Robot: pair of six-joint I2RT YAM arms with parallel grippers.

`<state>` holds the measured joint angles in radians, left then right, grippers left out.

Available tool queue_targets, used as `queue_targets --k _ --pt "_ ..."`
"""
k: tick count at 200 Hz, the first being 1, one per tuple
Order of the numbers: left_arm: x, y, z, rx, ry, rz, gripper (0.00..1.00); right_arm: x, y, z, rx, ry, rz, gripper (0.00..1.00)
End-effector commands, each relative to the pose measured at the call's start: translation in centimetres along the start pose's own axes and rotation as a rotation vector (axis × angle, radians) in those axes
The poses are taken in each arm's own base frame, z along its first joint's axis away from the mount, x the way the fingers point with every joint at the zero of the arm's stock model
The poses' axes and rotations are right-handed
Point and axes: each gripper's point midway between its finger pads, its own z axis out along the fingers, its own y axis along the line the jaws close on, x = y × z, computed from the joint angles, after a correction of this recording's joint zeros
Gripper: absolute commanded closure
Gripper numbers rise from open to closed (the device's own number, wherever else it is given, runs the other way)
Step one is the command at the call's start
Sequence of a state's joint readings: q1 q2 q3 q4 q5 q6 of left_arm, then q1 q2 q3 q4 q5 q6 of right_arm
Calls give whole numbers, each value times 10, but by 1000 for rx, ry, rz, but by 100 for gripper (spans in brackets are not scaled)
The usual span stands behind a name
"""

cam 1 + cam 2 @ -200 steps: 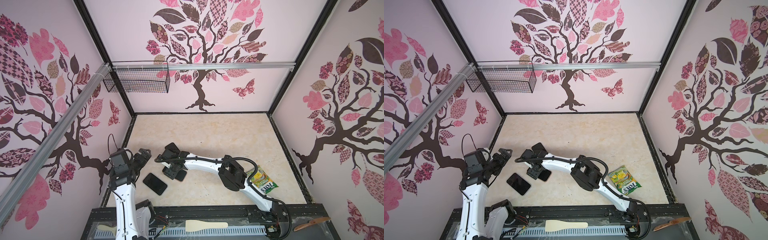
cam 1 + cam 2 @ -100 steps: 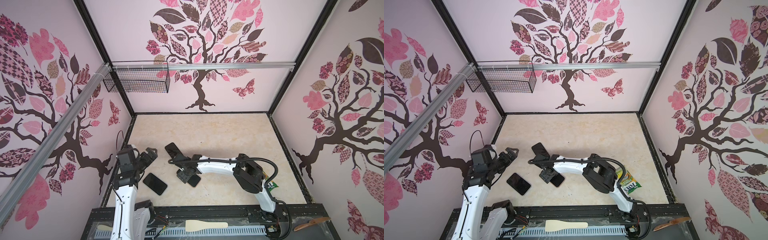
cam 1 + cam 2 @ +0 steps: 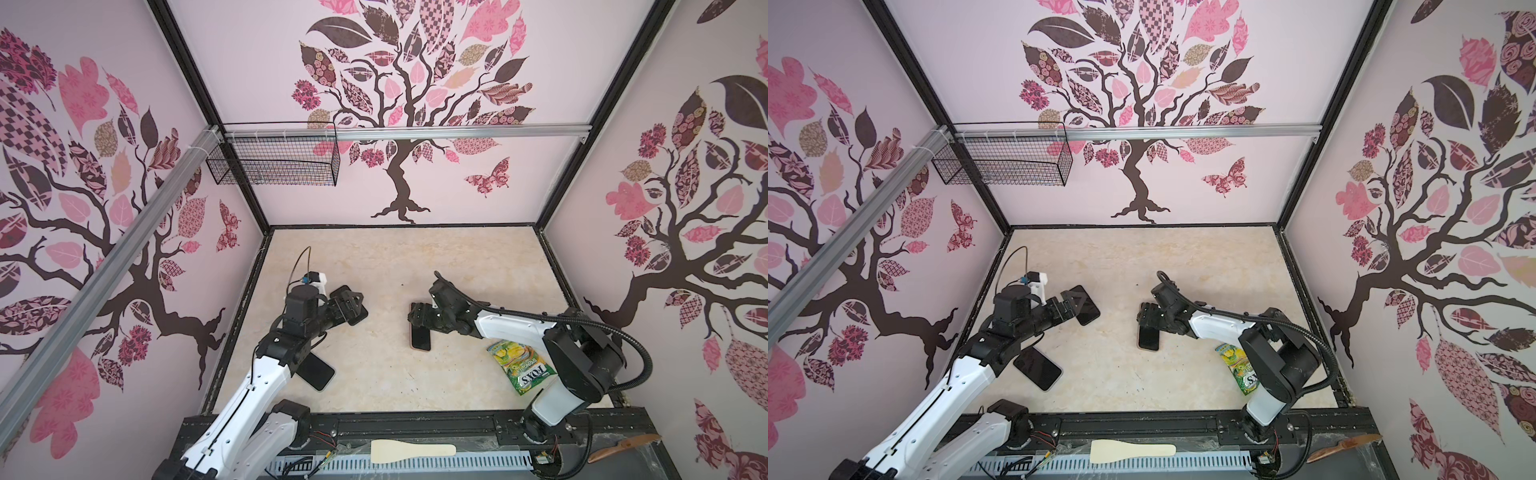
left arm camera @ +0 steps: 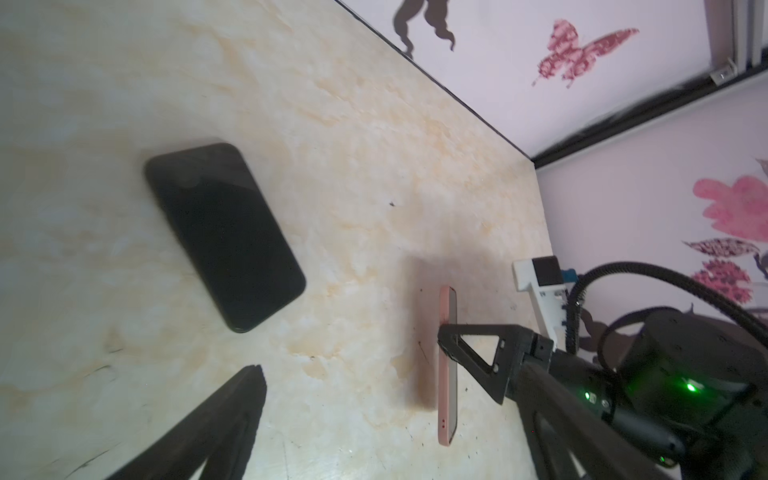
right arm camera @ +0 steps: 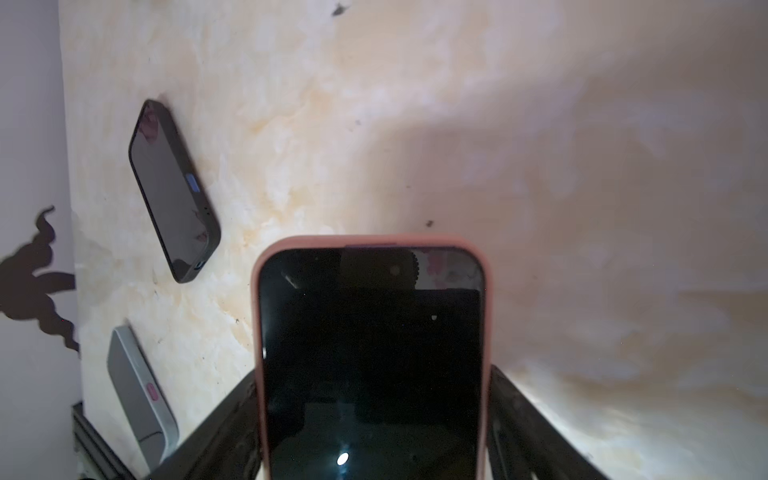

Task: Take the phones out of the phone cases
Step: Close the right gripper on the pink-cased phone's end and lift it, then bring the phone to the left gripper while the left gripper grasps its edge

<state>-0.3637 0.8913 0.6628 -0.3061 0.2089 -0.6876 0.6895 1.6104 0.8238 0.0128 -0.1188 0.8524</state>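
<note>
The right pincer is clamping the pink phone case across its width, one finger pressing on each long side. The phone is sitting fully inside that case, its dark screen facing up toward the wrist camera and one short end reaching out beyond the fingertips. In a top view this pincer is holding the phone low over the middle of the tabletop. Seen edge-on from the left wrist, the case is tilted and close to the surface (whether it is touching the tabletop I cannot tell). The left pincer is standing wide apart, gripping nothing, well apart from the right one and pointing toward it. A black phone is lying flat on the tabletop just ahead of and below the left pincer's fingertips. A second dark phone is lying behind the left pincer, partly under that arm. A green candy packet is lying behind the right pincer, beside its arm.
</note>
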Motion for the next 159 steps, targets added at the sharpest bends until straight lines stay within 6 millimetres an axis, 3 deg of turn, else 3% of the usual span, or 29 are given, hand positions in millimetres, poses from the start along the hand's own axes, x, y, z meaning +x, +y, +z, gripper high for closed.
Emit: queue_targets --k 1,30,78,122,159 --pt "8 -29 17 100 -23 59 5 -28 42 -34 -199 -109 208 77" --pt "39 -59 40 186 57 113 6 -38 24 -50 -194 -184 378 76" --pt "77 -79 69 216 170 154 12 -47 22 -73 -252 -269 475 76" --pt "100 -102 78 286 240 200 18 -51 27 -84 -296 -291 499 78" --pt "115 -107 83 303 279 214 27 -53 33 -90 -327 -295 501 76"
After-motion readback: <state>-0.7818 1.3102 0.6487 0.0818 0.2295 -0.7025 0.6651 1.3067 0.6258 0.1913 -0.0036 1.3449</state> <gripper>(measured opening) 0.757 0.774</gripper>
